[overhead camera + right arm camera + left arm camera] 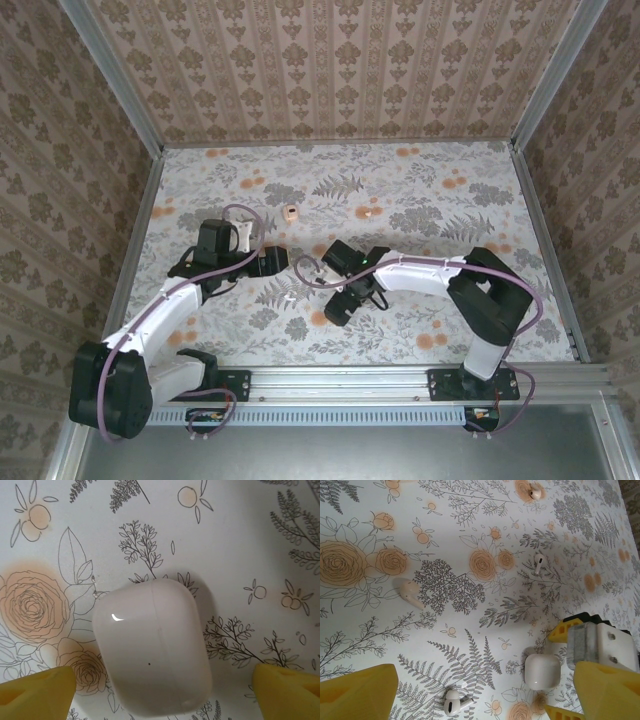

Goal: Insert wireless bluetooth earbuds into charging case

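Nothing inserted yet. The case [150,650] lies closed on the table [240,540], with the earbuds [456,702] loose near the case. The right gripper [162,692] hangs low over the case, fingers spread either side, not touching. The left gripper [480,700] is angled down beside the case, fingers released, empty.

Seemingly a robot test booth, wallpapered panel walls [330,70], aluminium frame posts [112,75], floral-papered table [450,210], mounting rail [340,385]
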